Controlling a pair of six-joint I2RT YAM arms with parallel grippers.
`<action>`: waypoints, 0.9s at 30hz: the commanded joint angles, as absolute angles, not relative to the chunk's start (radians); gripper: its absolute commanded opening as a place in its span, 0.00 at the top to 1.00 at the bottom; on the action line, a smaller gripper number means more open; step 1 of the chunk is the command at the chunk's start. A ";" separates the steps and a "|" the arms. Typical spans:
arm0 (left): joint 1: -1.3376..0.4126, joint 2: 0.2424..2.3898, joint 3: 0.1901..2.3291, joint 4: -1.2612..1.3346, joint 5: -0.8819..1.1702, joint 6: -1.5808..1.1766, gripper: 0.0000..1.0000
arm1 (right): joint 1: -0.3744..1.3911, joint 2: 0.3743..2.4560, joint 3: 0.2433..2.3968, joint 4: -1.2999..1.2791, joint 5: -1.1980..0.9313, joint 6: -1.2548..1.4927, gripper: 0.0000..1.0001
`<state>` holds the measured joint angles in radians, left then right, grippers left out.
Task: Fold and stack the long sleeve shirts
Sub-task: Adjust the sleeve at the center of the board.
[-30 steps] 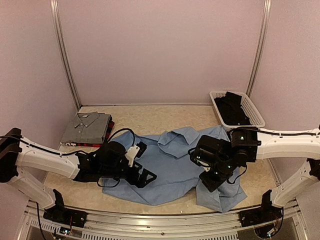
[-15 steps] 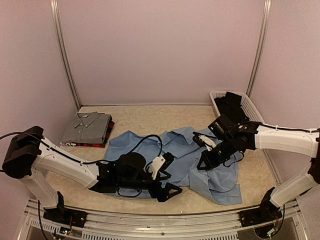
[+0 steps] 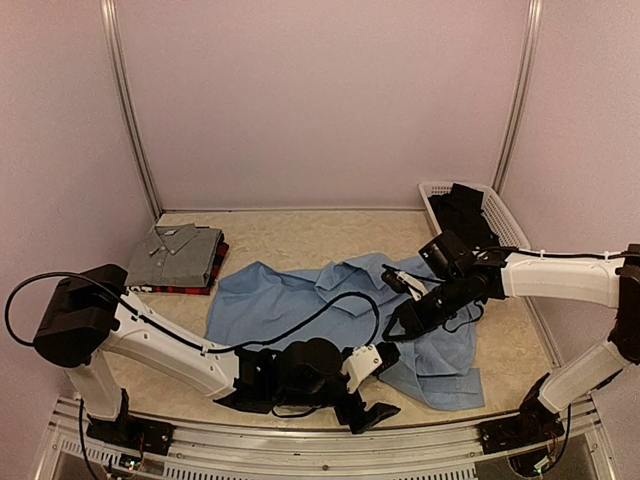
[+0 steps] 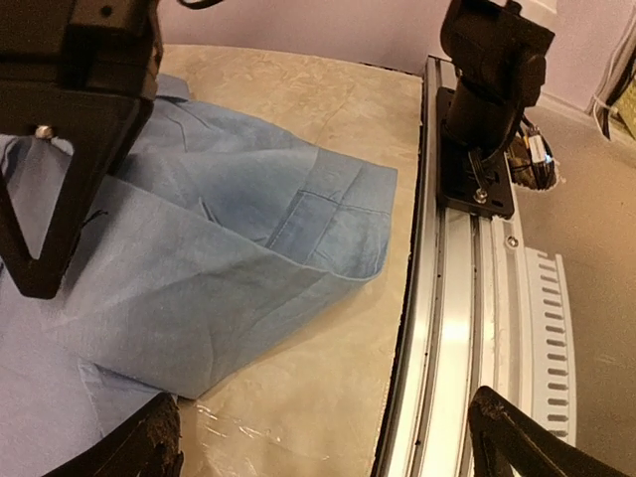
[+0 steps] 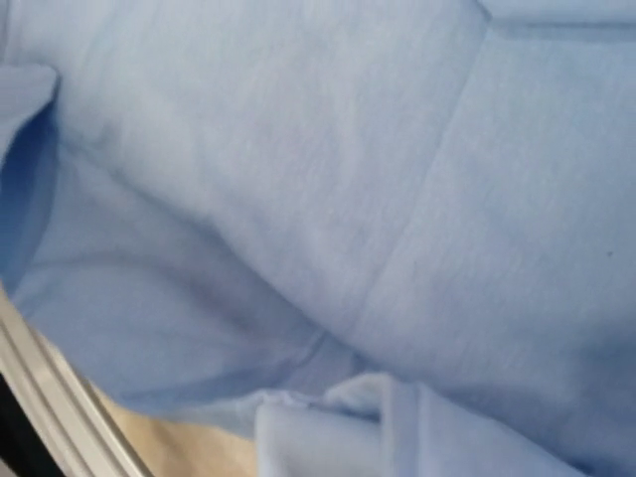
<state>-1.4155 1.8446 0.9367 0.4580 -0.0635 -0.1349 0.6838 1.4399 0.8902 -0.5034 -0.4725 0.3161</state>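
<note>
The large light blue shirt (image 3: 290, 305) lies spread and rumpled across the middle of the table. It also shows in the left wrist view (image 4: 199, 248), and it fills the right wrist view (image 5: 298, 199). My right gripper (image 3: 398, 325) is held above its right part. Bunched cloth sits at the jaws and hides the fingers. My left gripper (image 3: 372, 398) is wide open and empty, low over bare table beside the shirt's near edge. The folded grey shirt (image 3: 175, 255) lies on the red-and-black plaid shirt (image 3: 170, 289) at the far left.
A white mesh basket (image 3: 510, 235) holding dark clothes (image 3: 470, 215) stands at the far right. The metal rail (image 4: 457, 328) runs along the near table edge, with the right arm's base mount (image 4: 482, 119) on it. The left arm lies stretched along the near edge.
My left arm has swept right along the near edge, from the shirt's left part to the middle of its near edge. My right gripper shifted back. The shirt reaches about as far to the left as before.
</note>
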 commanded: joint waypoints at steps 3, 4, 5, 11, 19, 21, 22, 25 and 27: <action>-1.483 1.871 1.018 0.386 -0.107 0.194 0.03 | 0.639 1.336 0.842 -0.507 -0.548 0.307 0.46; -1.488 1.871 1.023 0.382 -0.097 0.226 0.03 | 0.634 1.326 0.839 -0.520 -0.548 0.303 0.45; -1.493 1.871 1.030 0.377 -0.083 0.264 0.03 | 0.627 1.313 0.836 -0.532 -0.544 0.298 0.44; -1.508 1.931 1.174 0.224 -0.021 0.453 0.03 | 0.566 1.246 0.826 -0.595 -0.544 0.268 0.41; -1.502 2.063 1.386 0.022 0.013 0.665 0.05 | 0.489 1.235 0.842 -0.588 -0.576 0.261 0.41; -1.491 2.103 1.452 -0.049 0.022 0.692 0.07 | 0.478 1.244 0.839 -0.580 -0.583 0.259 0.41; -1.485 2.125 1.487 -0.086 0.028 0.703 0.09 | 0.475 1.249 0.836 -0.575 -0.586 0.259 0.41; -1.475 2.178 1.564 -0.170 0.012 0.734 0.12 | 0.465 1.251 0.826 -0.565 -0.593 0.258 0.42; -1.473 2.209 1.597 -0.183 -0.054 0.756 0.12 | 0.462 1.250 0.822 -0.559 -0.597 0.258 0.42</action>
